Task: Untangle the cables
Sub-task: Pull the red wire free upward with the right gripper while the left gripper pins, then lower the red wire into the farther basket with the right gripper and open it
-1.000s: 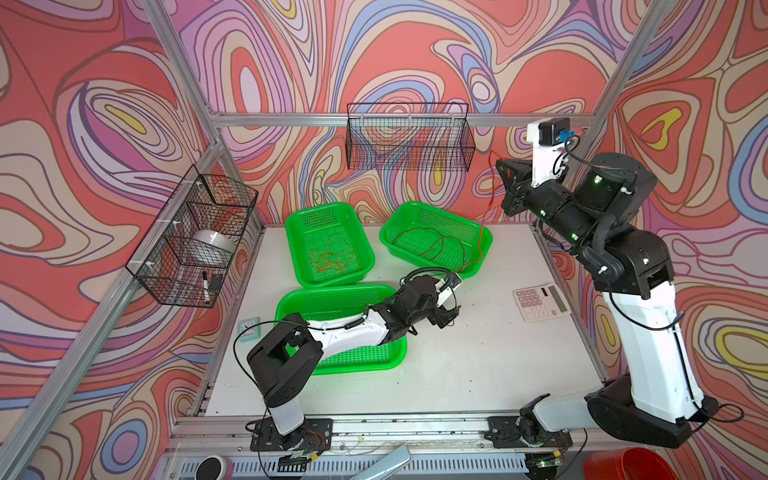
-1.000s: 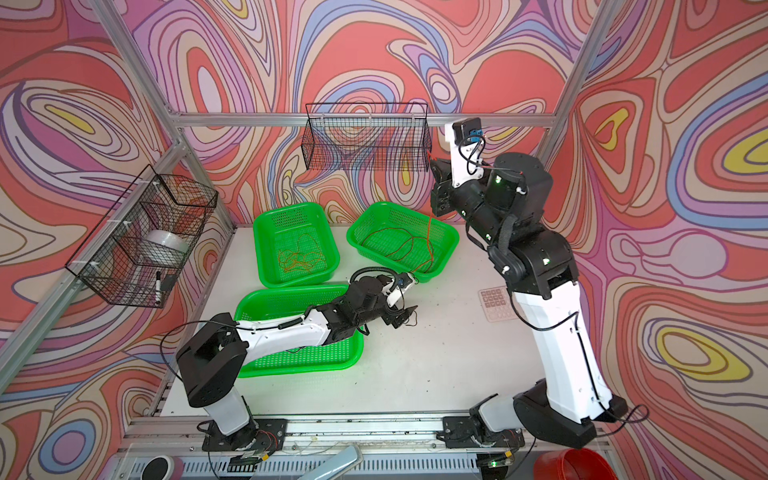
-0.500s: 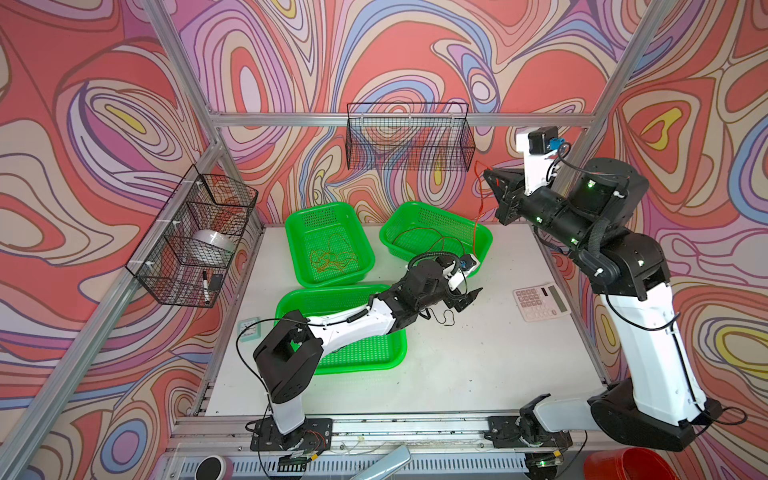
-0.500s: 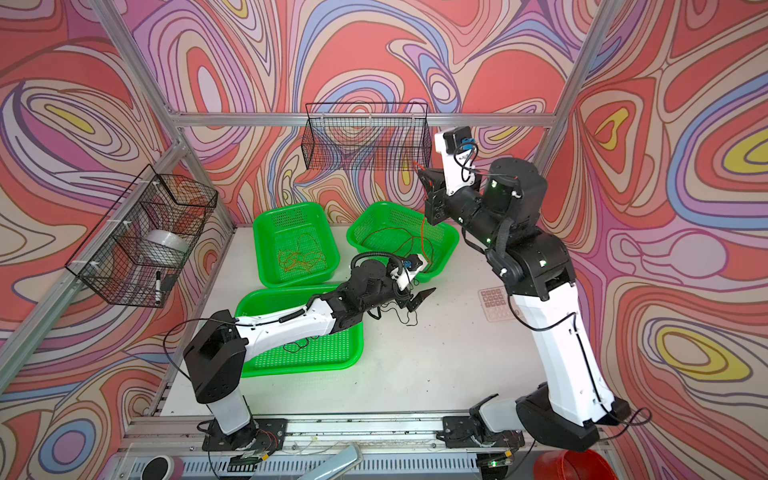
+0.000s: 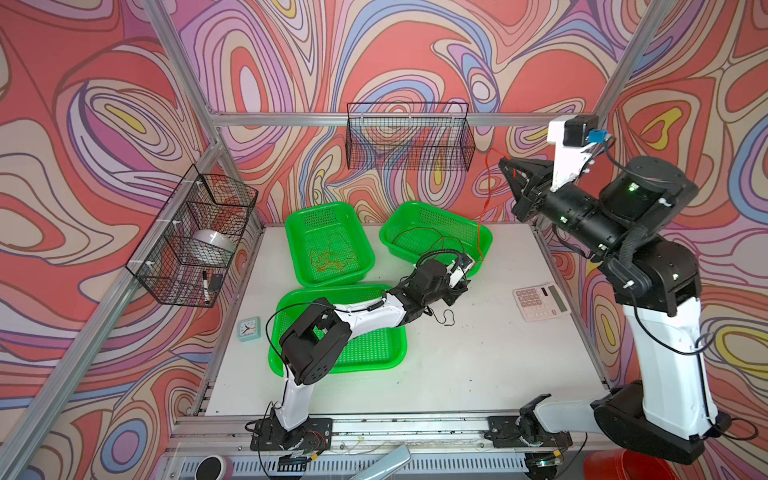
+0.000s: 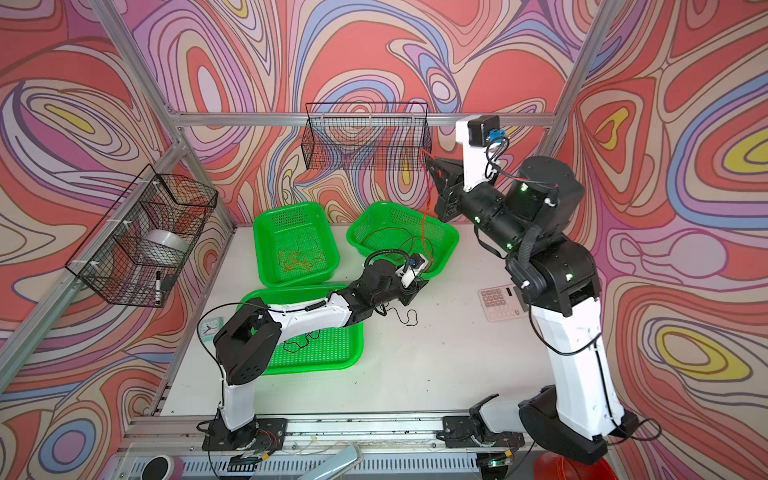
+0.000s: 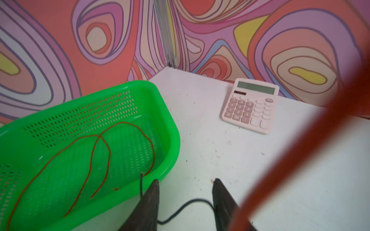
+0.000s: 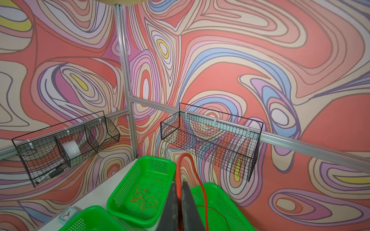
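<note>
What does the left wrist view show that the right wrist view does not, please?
Only left wrist: the calculator and a black cable at the open left gripper. Only right wrist: the wire wall baskets, the orange tangle and the right gripper shut on the red cable. Both: one green basket and that red cable.

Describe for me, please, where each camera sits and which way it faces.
Both top views: high at the front, looking down on the table; left arm and right arm show whole.
Left wrist: low over the table, facing a green basket and the calculator; the open left gripper straddles a black cable, with the red cable blurred close by.
Right wrist: raised, facing the wall corner and wire basket; right gripper shut on the red cable.
Shared: the calculator, in the left wrist and top views.
</note>
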